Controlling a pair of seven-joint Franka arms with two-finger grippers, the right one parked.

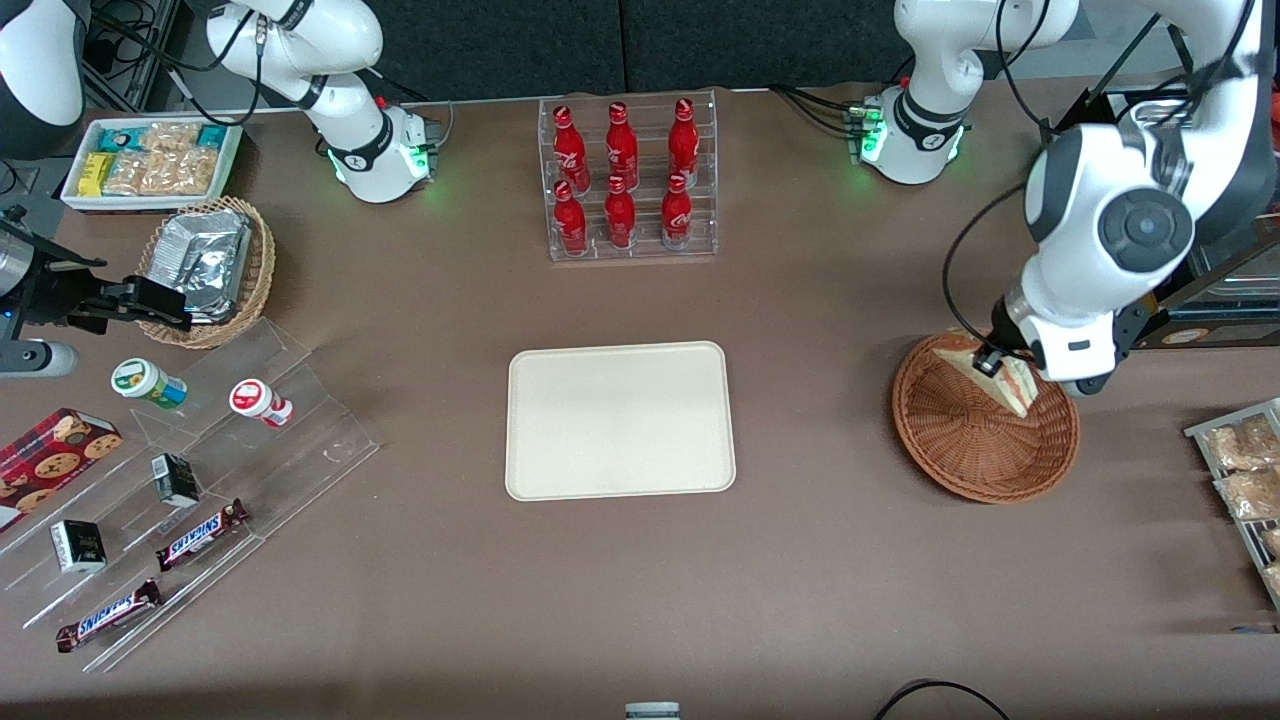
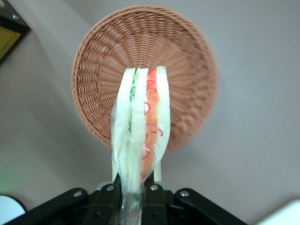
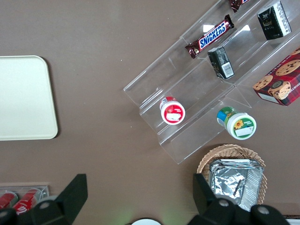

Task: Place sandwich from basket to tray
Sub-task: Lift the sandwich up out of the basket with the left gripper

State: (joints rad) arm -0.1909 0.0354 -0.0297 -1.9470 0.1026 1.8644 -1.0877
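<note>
My left gripper is shut on the sandwich, a wrapped white-bread wedge with red-orange and green filling. It holds the wedge over the part of the round reddish-brown basket that lies farther from the front camera. In the left wrist view the sandwich stands out from between the fingers of the gripper, above the basket, which holds nothing else. The cream tray lies bare at mid-table, well toward the parked arm's end from the basket; one end shows in the right wrist view.
A clear rack of red bottles stands farther from the front camera than the tray. Snack packets on a rack lie at the working arm's end. Toward the parked arm's end are an acrylic stand with candy bars and a tan foil-packet basket.
</note>
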